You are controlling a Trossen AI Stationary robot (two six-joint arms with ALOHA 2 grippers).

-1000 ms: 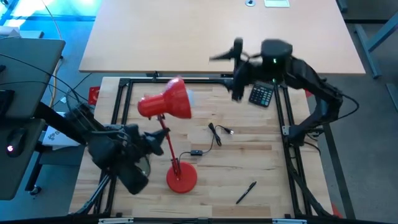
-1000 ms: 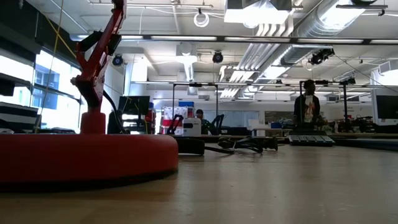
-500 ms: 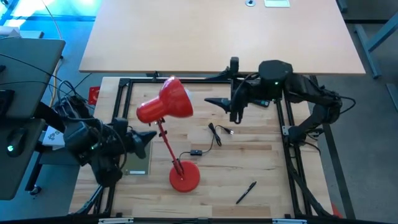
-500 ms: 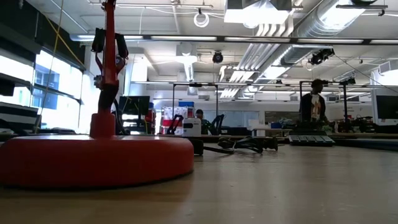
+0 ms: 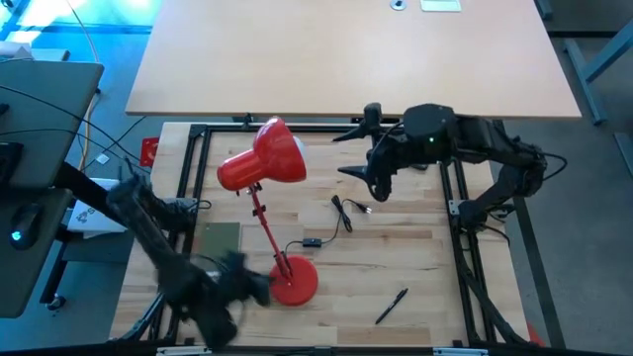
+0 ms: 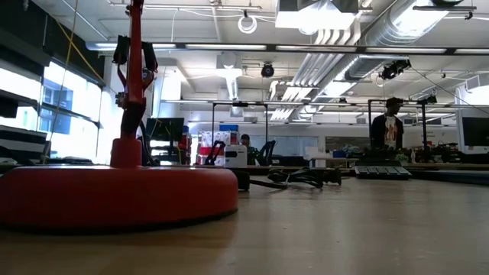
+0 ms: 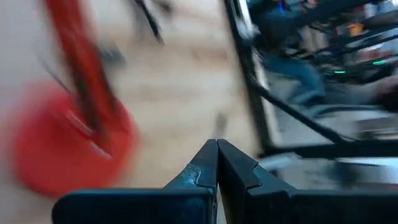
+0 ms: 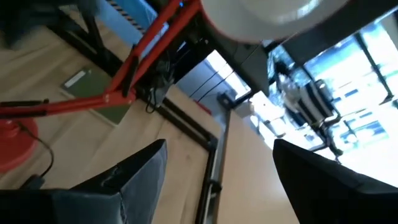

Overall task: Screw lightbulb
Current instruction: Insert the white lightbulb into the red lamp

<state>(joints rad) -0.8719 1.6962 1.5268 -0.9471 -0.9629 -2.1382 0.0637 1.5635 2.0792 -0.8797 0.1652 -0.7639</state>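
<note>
The red desk lamp stands on its round base (image 5: pixel 294 280), its shade (image 5: pixel 262 160) raised at the table's far left. The top of the right wrist view shows a white rounded surface (image 8: pixel 261 12); whether it is the lightbulb or the inside of the shade, I cannot tell. My right gripper (image 5: pixel 341 154) hangs open just right of the shade, with nothing between its fingers (image 8: pixel 149 165). My left gripper (image 5: pixel 255 287) is shut and blurred, low beside the lamp base (image 7: pixel 68 149). No touch shows.
The lamp's black cord with its switch (image 5: pixel 312 242) and plug (image 5: pixel 351 208) lies mid-table. A black pen (image 5: pixel 391 307) lies near the front right and a green pad (image 5: pixel 220 240) at the left. Black frame rails (image 5: pixel 460 198) edge the table. A person (image 6: pixel 390 130) stands far behind.
My left gripper has swung fast toward the table's near edge and down, from beside the lamp's stem to beside its base, staying shut. My right gripper has come toward the near edge and the shade, and has turned. The lamp's stem leaned more early on and its base slid slightly.
</note>
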